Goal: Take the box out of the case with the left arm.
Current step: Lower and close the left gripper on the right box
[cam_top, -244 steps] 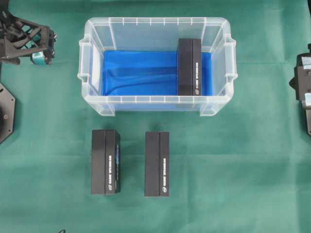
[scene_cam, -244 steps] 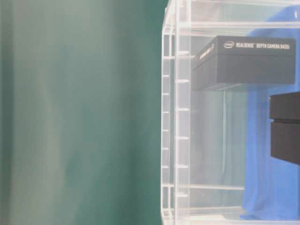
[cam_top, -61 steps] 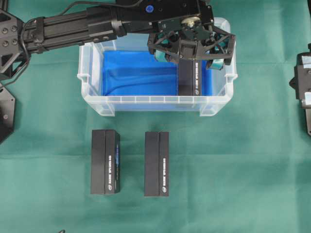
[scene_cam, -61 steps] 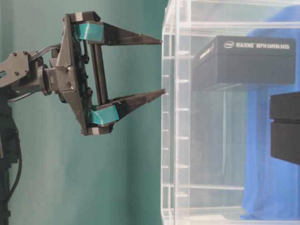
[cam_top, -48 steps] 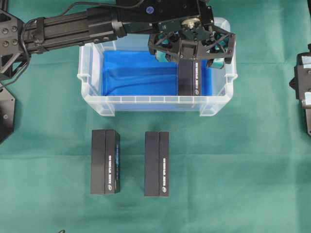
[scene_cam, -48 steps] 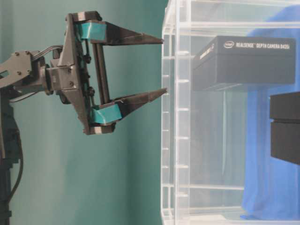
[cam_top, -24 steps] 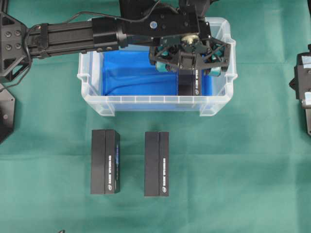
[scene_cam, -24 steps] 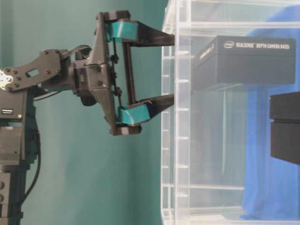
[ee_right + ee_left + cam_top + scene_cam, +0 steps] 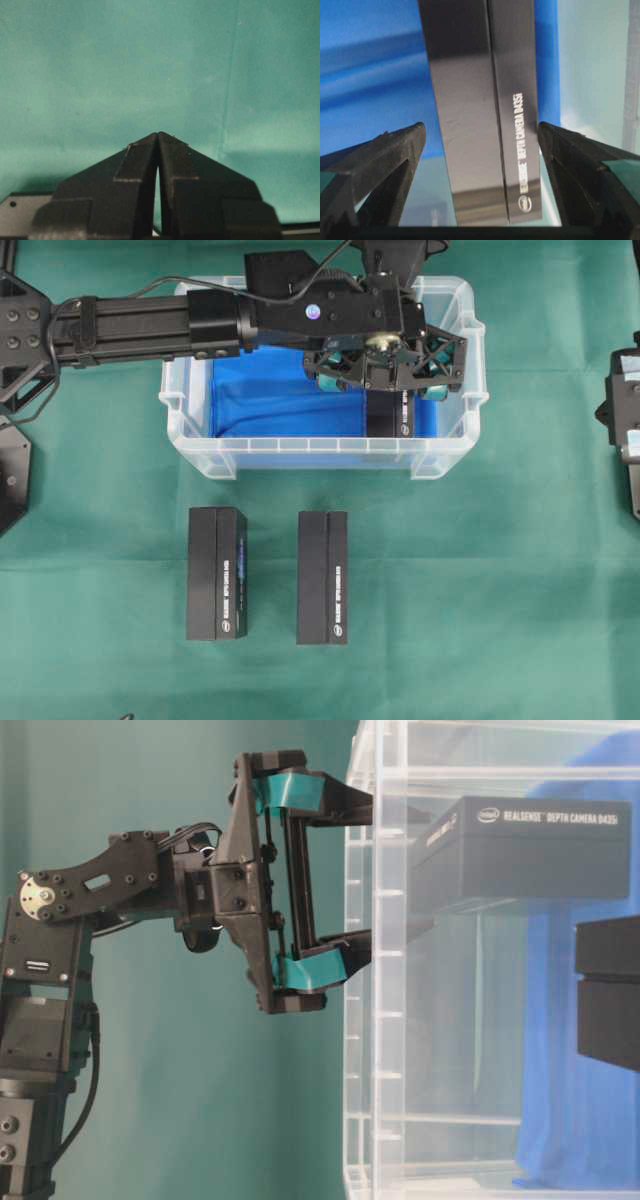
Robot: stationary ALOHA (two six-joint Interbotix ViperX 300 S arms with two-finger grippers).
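The clear case (image 9: 320,446) with a blue lining (image 9: 270,390) stands at the back of the green cloth. A long black box (image 9: 388,418) lies at the right end of the case. My left gripper (image 9: 385,388) is open and reaches down into the case over the box. In the left wrist view the two black fingers stand either side of the box (image 9: 480,90), with a gap on each side, the left gripper (image 9: 481,129) touching nothing. In the table-level view the left gripper (image 9: 428,870) has its fingers past the case wall (image 9: 375,1020). My right gripper (image 9: 158,136) is shut and empty over bare cloth.
Two more black boxes (image 9: 217,573) (image 9: 323,577) lie side by side on the cloth in front of the case. The right arm (image 9: 622,415) rests at the right edge. The left arm's link (image 9: 140,325) crosses the case's back left corner.
The left arm swung in from the left over the case. In the last second its open gripper came down, and its fingers passed the rim and now straddle the box.
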